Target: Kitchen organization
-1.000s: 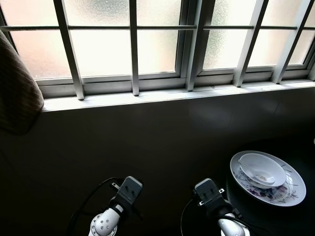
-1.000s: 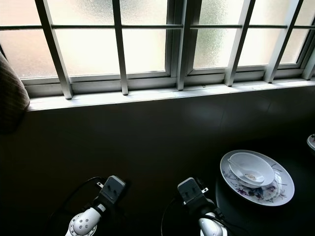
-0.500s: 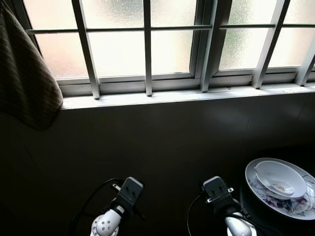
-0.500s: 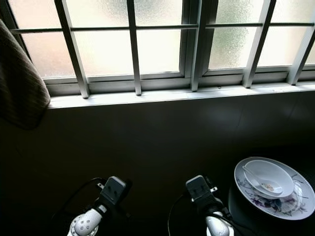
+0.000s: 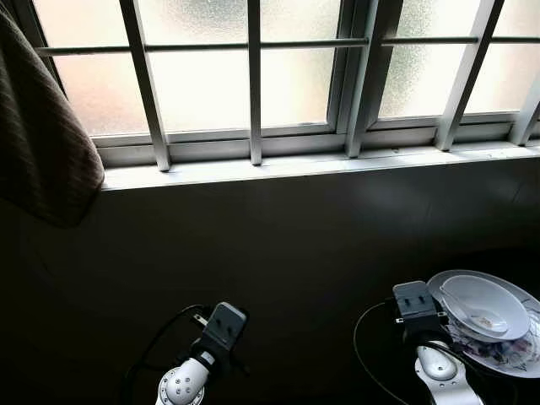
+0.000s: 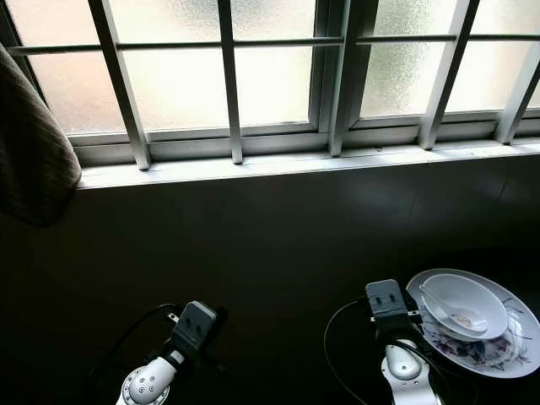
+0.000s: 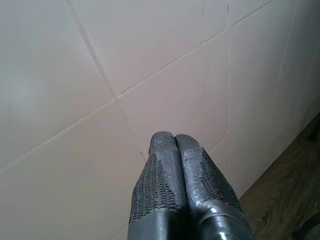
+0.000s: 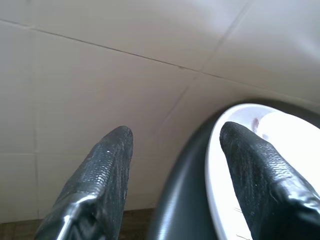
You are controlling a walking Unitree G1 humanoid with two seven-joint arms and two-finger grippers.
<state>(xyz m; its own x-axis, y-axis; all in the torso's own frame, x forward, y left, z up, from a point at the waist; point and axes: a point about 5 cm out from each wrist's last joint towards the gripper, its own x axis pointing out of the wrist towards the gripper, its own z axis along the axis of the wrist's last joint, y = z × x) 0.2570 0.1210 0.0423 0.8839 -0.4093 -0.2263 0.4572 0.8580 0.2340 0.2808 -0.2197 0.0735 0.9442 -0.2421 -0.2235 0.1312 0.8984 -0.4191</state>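
Note:
A floral plate (image 5: 509, 354) sits on a dark round table at the lower right. On it stands a white bowl (image 5: 491, 302) with a white spoon (image 5: 462, 305) inside. My right arm (image 5: 415, 304) is right beside the plate's left edge. In the right wrist view my right gripper (image 8: 175, 134) is open, its fingers spread over the table edge (image 8: 182, 202), with one finger above the plate rim (image 8: 215, 165); it holds nothing. My left arm (image 5: 221, 325) is low at the left, and my left gripper (image 7: 172, 138) is shut and empty, facing a tiled wall (image 7: 75, 75).
A barred window with a white sill (image 5: 295, 164) runs across the top, above a dark wall. A brown curtain (image 5: 42, 143) hangs at the upper left. Wooden floor (image 7: 287, 195) lies below the tiled wall.
My right arm has moved right and forward, up to the plate's left edge. The left arm has stayed put. The view has shifted slightly.

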